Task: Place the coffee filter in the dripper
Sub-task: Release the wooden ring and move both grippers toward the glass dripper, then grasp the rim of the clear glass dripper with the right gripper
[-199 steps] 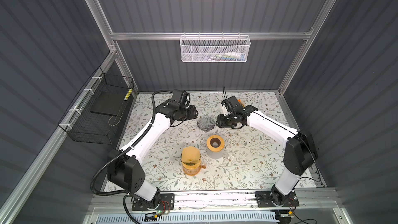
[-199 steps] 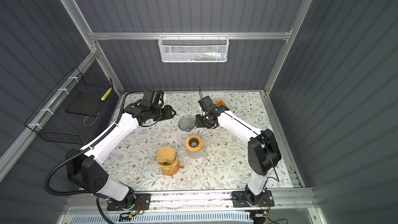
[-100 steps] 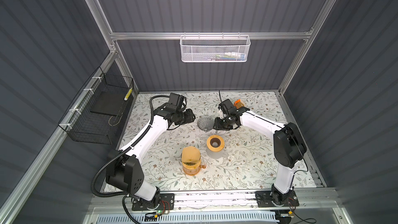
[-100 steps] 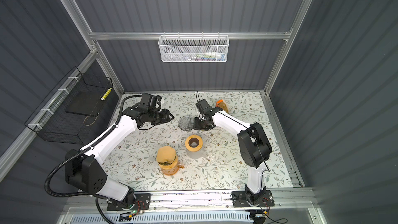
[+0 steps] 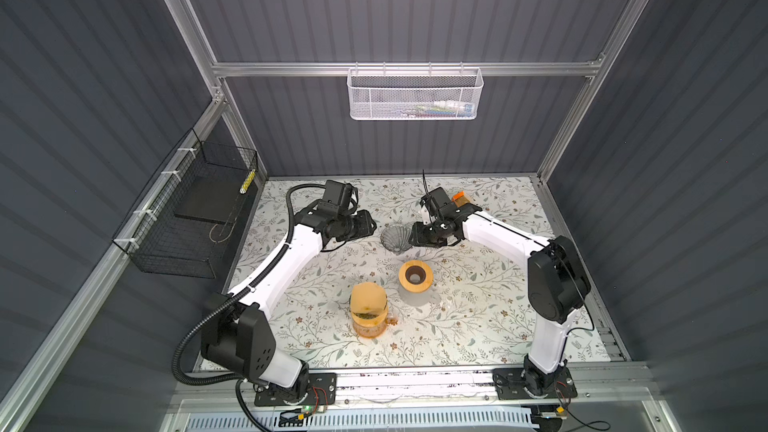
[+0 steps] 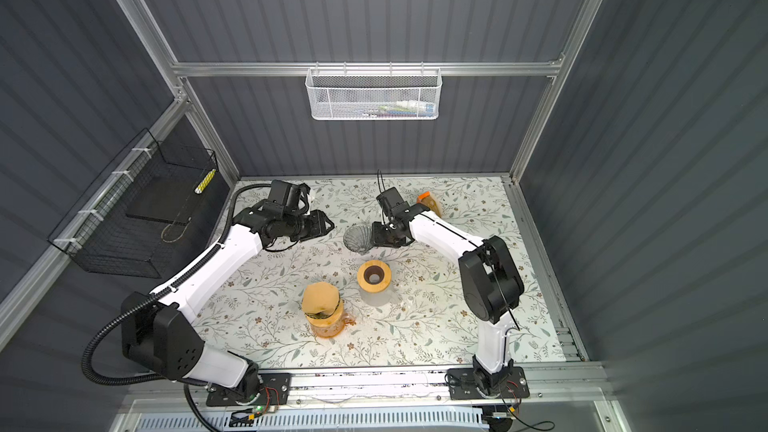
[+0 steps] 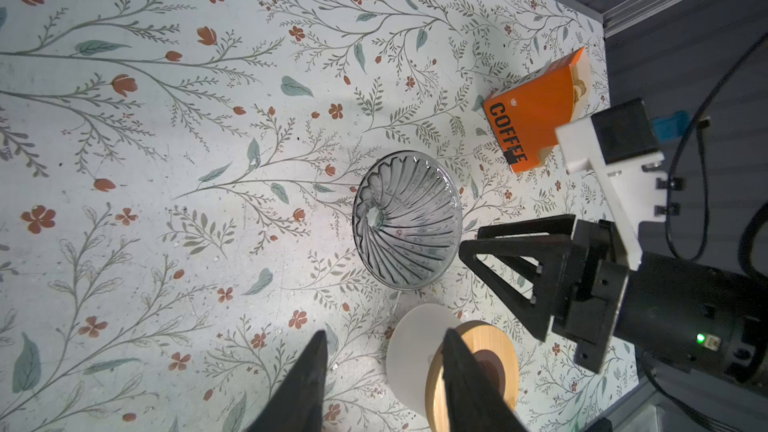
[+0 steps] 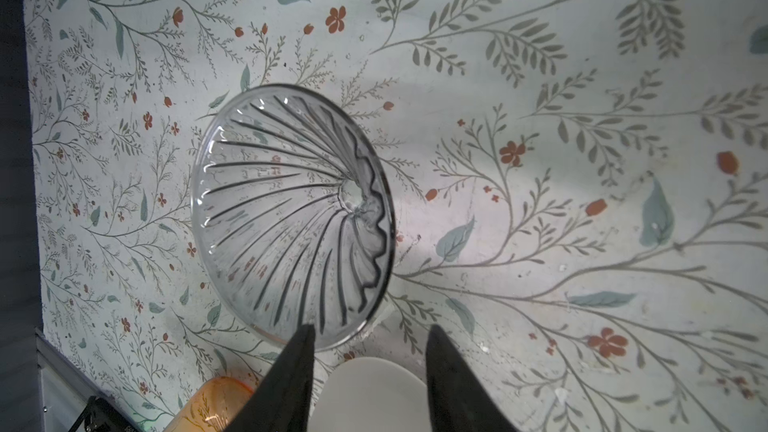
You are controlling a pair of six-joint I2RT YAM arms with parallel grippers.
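1. in both top views the flowered worktop (image 5: 478, 317) (image 6: 436, 326) carries a clear glass dripper (image 5: 394, 238) (image 6: 356, 238), standing upright toward the back.
2. the right pincer (image 5: 415, 232) (image 6: 374, 234) sits just beside the dripper's rim. the left pincer (image 5: 372, 224) (image 6: 331, 224) hangs near the dripper on the opposite side, apart from it.
3. what looks like the coffee filter (image 5: 366, 299) (image 6: 318, 297), a tan paper cap, sits over the mouth of an amber jug (image 5: 368, 326) (image 6: 326, 328) near the front, well apart from the dripper.
4. between jug and dripper stands a white cup with a wooden ring (image 5: 415, 278) (image 6: 374, 277) on top. an orange box (image 5: 460, 198) (image 6: 427, 200) rests at the back, behind the right arm.
5. in the left wrist view the left pincer (image 7: 384, 332) is released: its two dark fingers (image 7: 307, 384) stand apart with nothing between them, only the worktop (image 7: 166, 160) and the cup with the wooden ring (image 7: 473, 363) beyond.
6. the same view shows the dripper (image 7: 407, 222) upright. the right pincer (image 7: 469, 243) has its tips right at the rim, and i cannot tell whether they touch. the box (image 7: 536, 114) reads "coffee".
7. in the right wrist view the right pincer (image 8: 370, 330) is also released, fingers (image 8: 291, 380) spread and gripping nothing. one tip overlaps the edge of the dripper (image 8: 291, 218).
8. the jug (image 8: 220, 401) shows at that view's edge, on the worktop (image 8: 582, 160).
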